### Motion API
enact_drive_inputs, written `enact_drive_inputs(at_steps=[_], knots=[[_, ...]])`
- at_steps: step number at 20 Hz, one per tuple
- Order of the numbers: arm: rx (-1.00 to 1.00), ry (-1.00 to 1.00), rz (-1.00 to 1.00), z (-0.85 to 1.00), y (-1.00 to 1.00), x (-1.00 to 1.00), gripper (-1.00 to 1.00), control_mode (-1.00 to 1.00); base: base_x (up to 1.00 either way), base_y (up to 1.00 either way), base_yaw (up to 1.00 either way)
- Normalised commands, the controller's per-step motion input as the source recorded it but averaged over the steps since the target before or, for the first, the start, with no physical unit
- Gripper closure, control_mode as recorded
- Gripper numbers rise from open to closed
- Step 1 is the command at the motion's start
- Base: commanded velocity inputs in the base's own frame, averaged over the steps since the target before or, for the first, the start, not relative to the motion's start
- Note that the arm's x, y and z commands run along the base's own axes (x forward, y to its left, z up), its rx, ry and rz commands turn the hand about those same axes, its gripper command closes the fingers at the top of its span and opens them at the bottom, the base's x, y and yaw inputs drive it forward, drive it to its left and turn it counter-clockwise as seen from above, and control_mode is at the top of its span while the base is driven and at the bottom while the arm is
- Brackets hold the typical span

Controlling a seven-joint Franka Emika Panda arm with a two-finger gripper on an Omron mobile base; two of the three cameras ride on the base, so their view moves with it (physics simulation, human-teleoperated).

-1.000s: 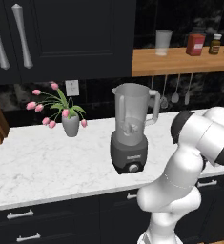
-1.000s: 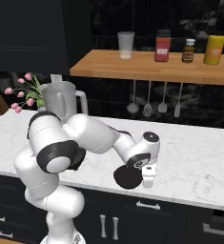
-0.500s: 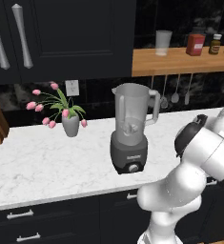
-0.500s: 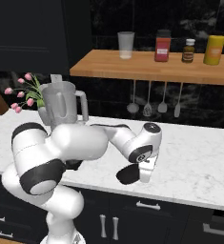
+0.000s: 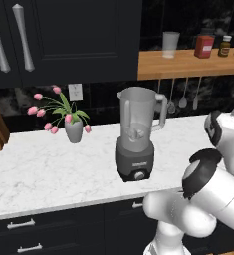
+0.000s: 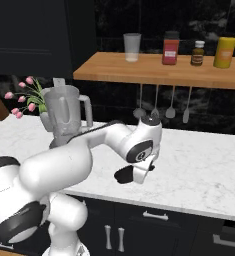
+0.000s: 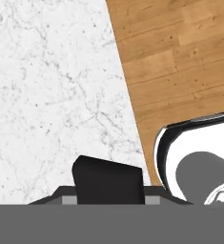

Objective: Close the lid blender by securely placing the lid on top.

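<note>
Risk: you are carrying the flat round black lid (image 6: 125,174) pinched edge-on in clenched fingers (image 6: 139,172) over the white marble counter (image 6: 204,170), well apart from the tall grey-jarred blender (image 5: 137,134); swinging across, it could slip, or clip the jar rim.

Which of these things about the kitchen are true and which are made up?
1. The blender has no lid on its jar. True.
2. The end effector holds a flat dark lid. True.
3. The pink flowers stand on the wooden shelf. False: their vase is on the white counter, left of the blender.
4. The blender lies on its side. False: it stands upright.
5. A glass cup stands on the shelf. True.
</note>
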Motion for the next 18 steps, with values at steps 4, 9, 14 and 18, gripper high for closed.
enact_drive_inputs(at_steps=[4,9,14,18], knots=[[0.05,-0.01,-0.14,0.8,0.26,-0.31,1.0,-1.0,0.0,0.0,0.0],[0.09,-0.06,-0.11,0.85,0.22,-0.25,1.0,-1.0,0.0,0.0,0.0],[0.14,-0.18,-0.09,0.82,0.24,-0.18,1.0,-1.0,0.0,0.0,0.0],[0.14,-0.23,-0.07,0.74,0.26,-0.08,1.0,-1.0,0.0,0.0,0.0]])
